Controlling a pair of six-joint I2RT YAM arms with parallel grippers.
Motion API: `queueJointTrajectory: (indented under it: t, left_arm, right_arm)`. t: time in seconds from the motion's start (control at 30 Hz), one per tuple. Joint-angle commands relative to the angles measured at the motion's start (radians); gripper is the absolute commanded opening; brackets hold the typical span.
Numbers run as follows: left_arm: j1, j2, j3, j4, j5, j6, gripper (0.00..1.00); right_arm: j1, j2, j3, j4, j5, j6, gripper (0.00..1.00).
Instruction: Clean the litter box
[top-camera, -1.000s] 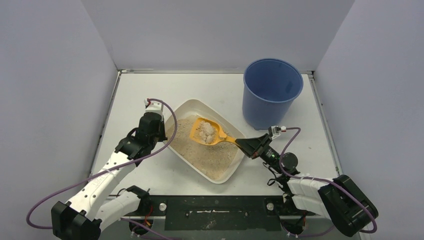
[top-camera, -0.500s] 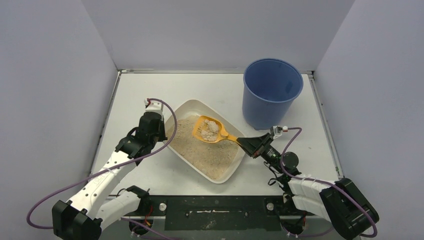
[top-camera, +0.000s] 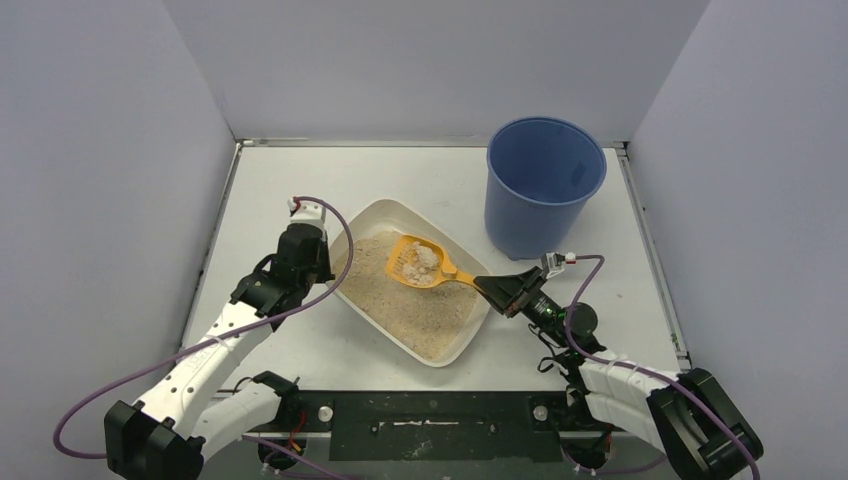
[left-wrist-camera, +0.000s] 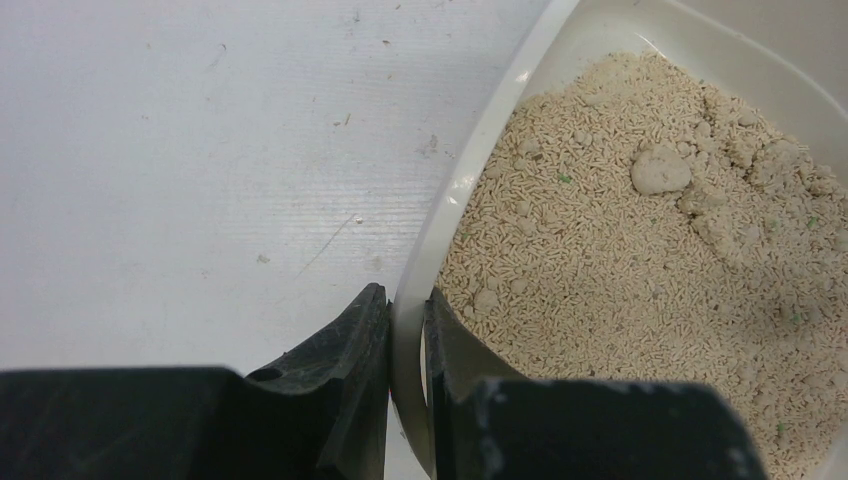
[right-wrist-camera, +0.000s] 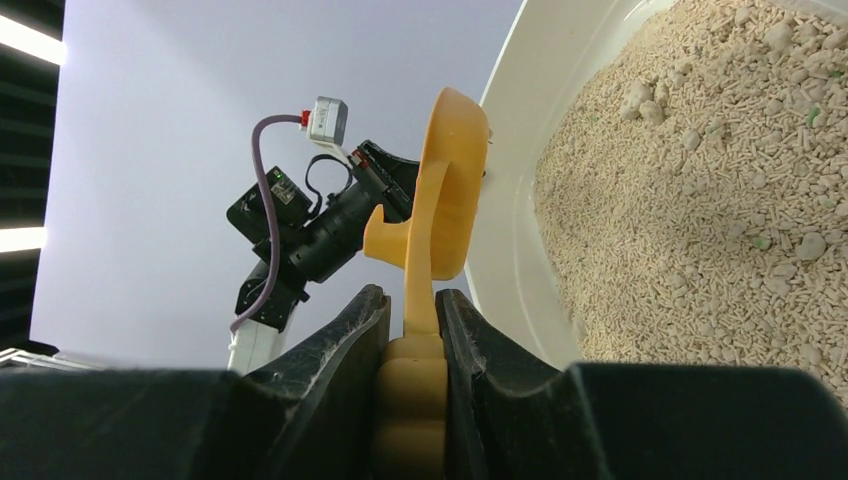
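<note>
Two grips: left fingers (left-wrist-camera: 345, 375) pinch the litter box (left-wrist-camera: 457, 190) rim; right fingers (right-wrist-camera: 335, 360) clamp the loaded scoop (right-wrist-camera: 447, 190), bucket (top-camera: 530, 215) just beyond, nearer this arm.

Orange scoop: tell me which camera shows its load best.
Top external: the scoop is seen from above, pale clumps in its bowl, over the litter box, handle in the right claw. Right wrist shows only the handle and the bowl edge-on. Left wrist shows no scoop, just the left claw pinching the box rim.
</note>
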Motion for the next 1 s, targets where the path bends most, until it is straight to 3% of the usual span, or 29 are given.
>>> queueJointTrajectory:
  t: [0.0,0.43,0.97]
  left_arm:
    - [0.003,-0.006,0.028,0.074,0.007,-0.011,0.00]
    - [0.020,0.013,0.039,0.067,0.017,-0.013,0.00]
    - [0.013,-0.021,0.036,0.062,0.030,0.003,0.00]
  right_arm:
    - [-0.013,-0.023,0.029,0.063,0.005,0.003,0.00]
    - [-0.050,-0.203,0.171,-0.223,0.030,-0.055,0.00]
    - [-0.075,-0.289,0.460,-0.605,0.265,-0.191,0.00]
